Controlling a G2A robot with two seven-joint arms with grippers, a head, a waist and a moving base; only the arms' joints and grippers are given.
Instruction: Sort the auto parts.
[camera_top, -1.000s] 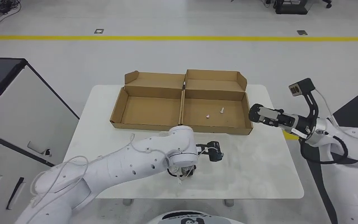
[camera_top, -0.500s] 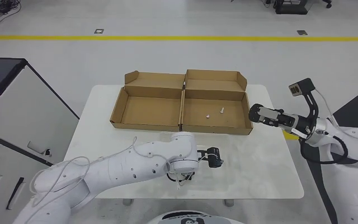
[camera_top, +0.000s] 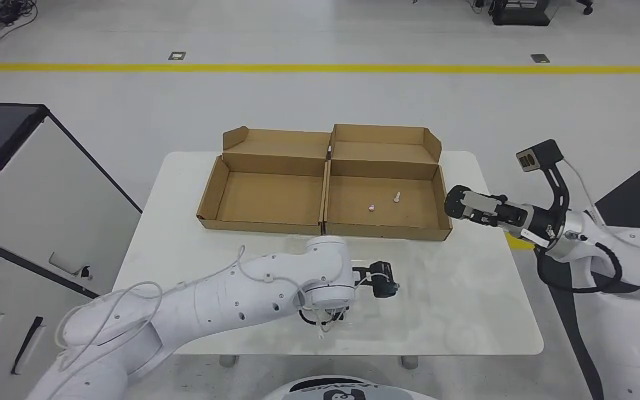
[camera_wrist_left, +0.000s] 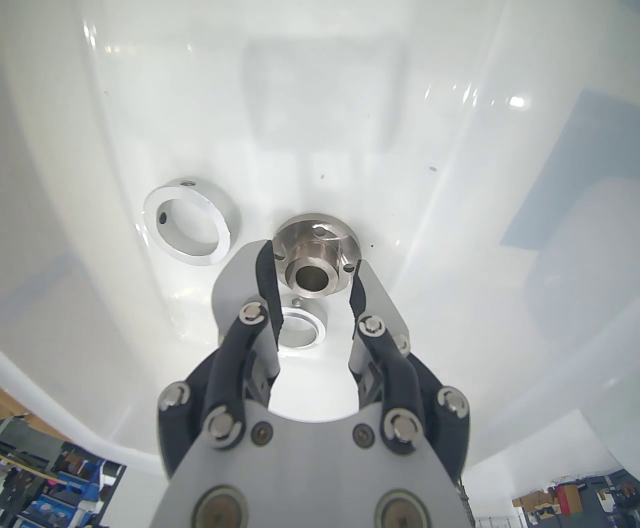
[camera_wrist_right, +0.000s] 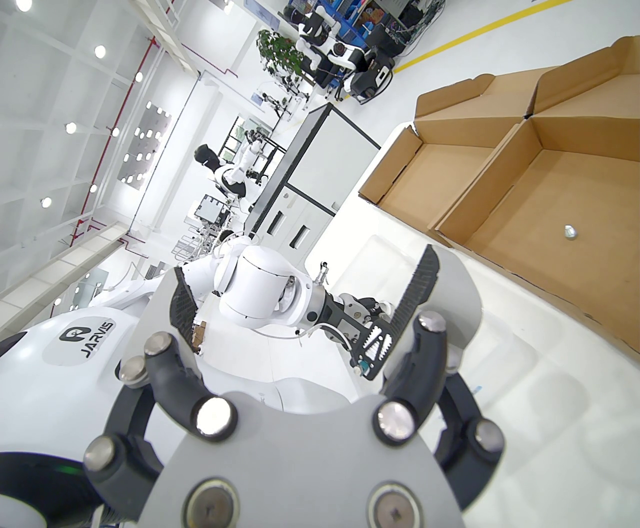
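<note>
Left claw slightly nearer now, part open over shiny flanged hub

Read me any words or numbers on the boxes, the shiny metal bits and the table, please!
On the cardboard boxes: no words or numbers.
On the metal hub and the loose ring: bare metal, nothing written.
On the table: nothing written.
So there is no text to quote.

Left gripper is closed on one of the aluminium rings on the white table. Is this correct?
Not correct. The left gripper is part open over the flanged metal hub on the white table, not a ring; both aluminium rings lie beside it. The left wrist view shows this.
</note>
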